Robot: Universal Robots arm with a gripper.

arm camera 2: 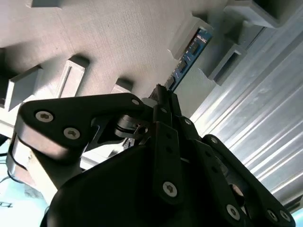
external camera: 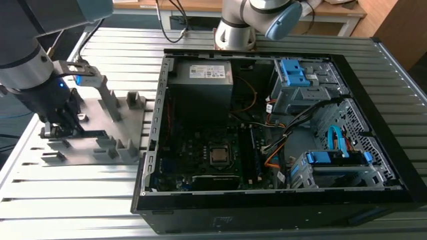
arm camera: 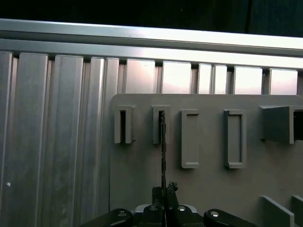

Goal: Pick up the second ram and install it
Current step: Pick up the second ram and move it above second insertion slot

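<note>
On the table [external camera: 200, 45], right beside the computer case [external camera: 267, 202], the grey holder [external camera: 100, 140] lies by the edge at the exterior view's left. The claw [external camera: 59, 131] is down on it — jaws clamped on the near end of the memory stick [arm camera 2: 189, 52], whose long axis runs straight out from the claw into a holder slot.

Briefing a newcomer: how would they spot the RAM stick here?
A grey fixture lies beside the open computer case, toward the exterior view's left. In the gripper there, the second ram stands on edge: a thin blue board with dark chips, among plain grey posts.
</note>
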